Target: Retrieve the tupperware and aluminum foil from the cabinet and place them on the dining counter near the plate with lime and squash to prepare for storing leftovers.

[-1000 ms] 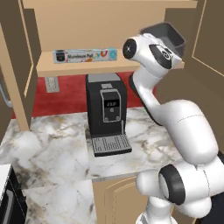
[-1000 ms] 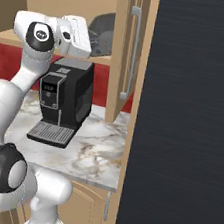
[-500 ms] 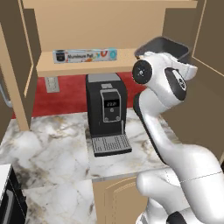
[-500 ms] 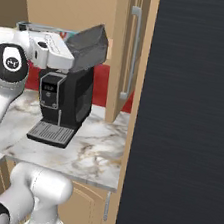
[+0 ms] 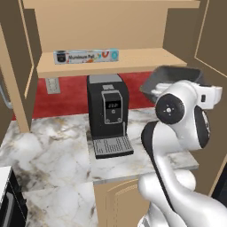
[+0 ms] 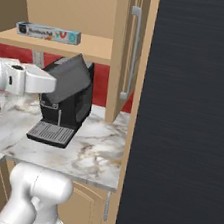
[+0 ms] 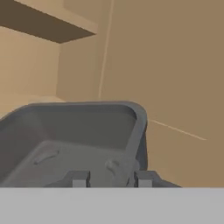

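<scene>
Beside the coffee machine, the claw grips the tupperware by its wall

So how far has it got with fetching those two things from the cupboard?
Done: the dark grey plastic tub is off the tan cupboard shelf. In hand: the gripper pinches the tub's wall, carrying it above the marbled counter by the black coffee machine. Left: delivering it, then fetching the white-and-blue foil carton, which lies on the shelf.
</scene>
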Controlling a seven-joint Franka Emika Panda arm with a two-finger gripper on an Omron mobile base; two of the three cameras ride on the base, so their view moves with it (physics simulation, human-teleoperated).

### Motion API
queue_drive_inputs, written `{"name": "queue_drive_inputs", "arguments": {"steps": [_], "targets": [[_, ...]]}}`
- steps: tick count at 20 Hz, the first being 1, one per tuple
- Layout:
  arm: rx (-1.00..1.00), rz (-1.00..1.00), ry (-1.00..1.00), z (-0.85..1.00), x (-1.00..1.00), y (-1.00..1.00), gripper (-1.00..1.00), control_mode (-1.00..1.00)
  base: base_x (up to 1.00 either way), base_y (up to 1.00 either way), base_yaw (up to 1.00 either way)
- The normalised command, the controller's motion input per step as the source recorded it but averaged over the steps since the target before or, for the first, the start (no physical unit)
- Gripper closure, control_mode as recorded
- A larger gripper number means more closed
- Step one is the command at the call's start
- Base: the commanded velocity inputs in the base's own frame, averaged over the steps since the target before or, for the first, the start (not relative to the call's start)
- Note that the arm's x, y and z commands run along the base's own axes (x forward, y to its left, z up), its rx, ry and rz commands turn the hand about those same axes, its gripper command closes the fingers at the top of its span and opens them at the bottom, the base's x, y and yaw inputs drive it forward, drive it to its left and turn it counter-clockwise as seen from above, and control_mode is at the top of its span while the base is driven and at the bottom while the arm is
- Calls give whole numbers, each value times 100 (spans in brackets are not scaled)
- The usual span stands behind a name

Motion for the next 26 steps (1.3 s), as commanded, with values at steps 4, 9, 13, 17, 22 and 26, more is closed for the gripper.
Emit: {"name": "queue_drive_inputs", "arguments": {"steps": [4, 9, 13, 17, 22, 26], "targets": [[-14, 8, 8, -72, -97, 25, 100, -100, 0, 0, 0], [-1, 0, 0, -7, -15, 0, 100, -100, 0, 0, 0], [0, 0, 0, 0, 0, 0, 100, 100, -1, 0, 0], [0, 0, 0, 0, 0, 0, 100, 100, -58, 0, -3], [0, 0, 0, 0, 0, 0, 100, 100, -100, 0, -20], [0, 0, 0, 0, 0, 0, 100, 100, -100, 0, -41]]}}
